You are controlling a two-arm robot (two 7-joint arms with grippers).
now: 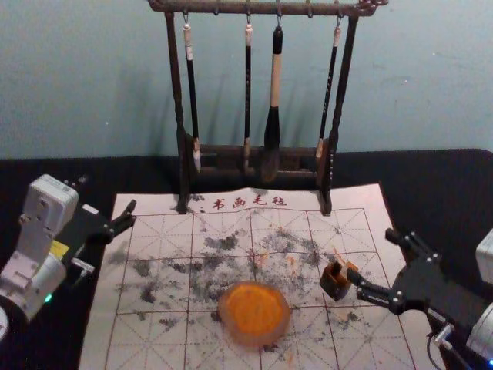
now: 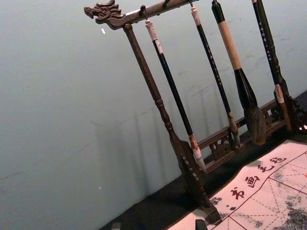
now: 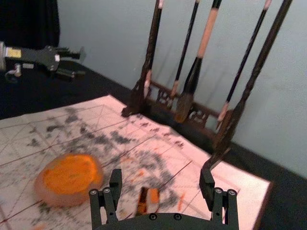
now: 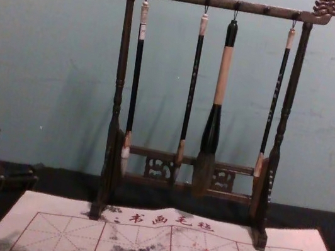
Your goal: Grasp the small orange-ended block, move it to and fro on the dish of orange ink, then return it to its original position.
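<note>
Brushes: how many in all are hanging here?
4. All hang from the rack, left to right in the head view: a thin brush by the left post, a second thin brush, the thick brush, a third thin brush by the right post. None looks hidden.

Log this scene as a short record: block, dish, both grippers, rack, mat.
block: small, orange-ended, on the mat, right beside a dark piece; not held
dish: round, pale rim, orange ink inside, to the block's left
right gripper: open, by the block
left gripper: open, off the mat's left side
rack: dark wooden stand at the back, four brushes hanging
mat: white, red grid, dark and orange stains
</note>
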